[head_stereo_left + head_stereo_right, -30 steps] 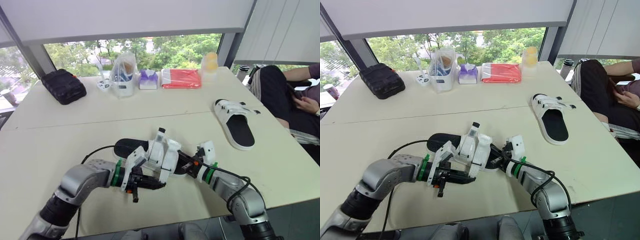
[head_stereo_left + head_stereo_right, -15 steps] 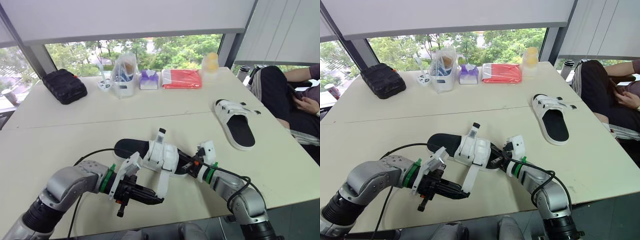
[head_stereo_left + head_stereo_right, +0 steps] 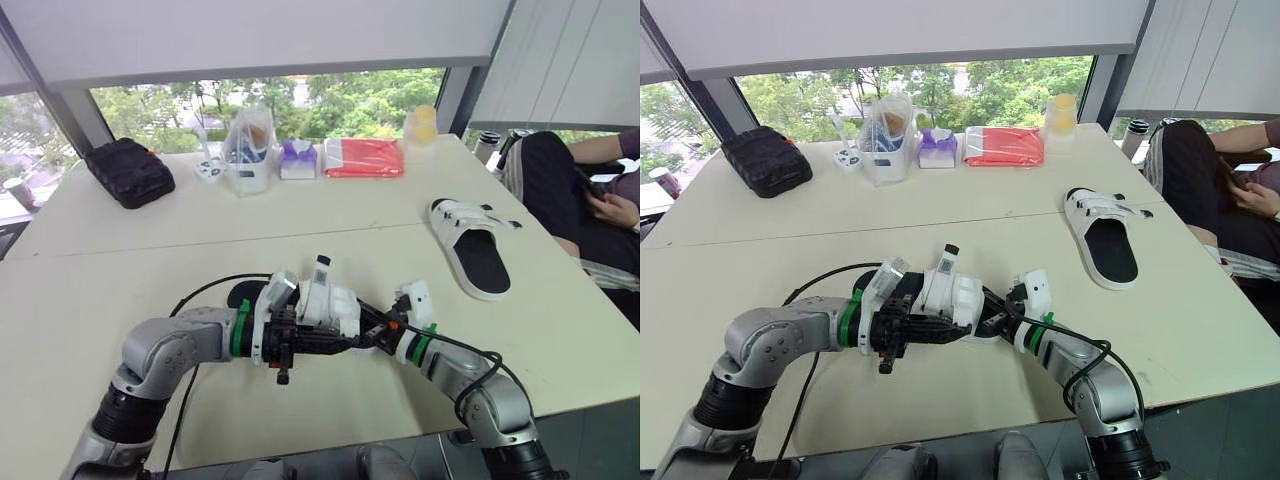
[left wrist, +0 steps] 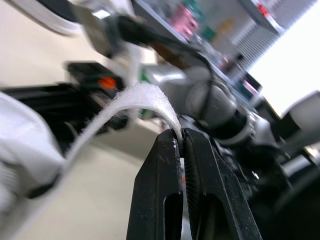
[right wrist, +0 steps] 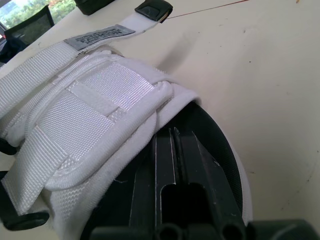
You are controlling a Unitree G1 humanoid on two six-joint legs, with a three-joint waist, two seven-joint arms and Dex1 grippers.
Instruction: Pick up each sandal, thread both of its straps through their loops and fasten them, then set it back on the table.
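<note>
Left gripper (image 4: 178, 135): clamped on the free end of a white strap (image 4: 135, 97); the strap arched up from the tips and ran back to the upper.
Right gripper (image 5: 173, 135): fingers pressed together, tips tucked under the white upper on the black footbed; whether they pinched any material could not be told.
Sandal (image 3: 322, 300): between the two grippers, its upper beside the left fingers, on their far side, toe end at the right gripper, heel trailing back past the left wrist, low over the table (image 3: 120, 280).
Long axis: ran roughly from one gripper to the other.
Key relation: the strap end was already in the left gripper, and the upper with its loops lay beside those fingers, on their far side; the left arm was the nearer and the working one. The loop itself could not be picked out.
Step judged: threading a strap on the first sandal, fastening not done.
Second sandal (image 3: 472, 255): well apart, beyond the right gripper on its outer side, flat on the table.
</note>
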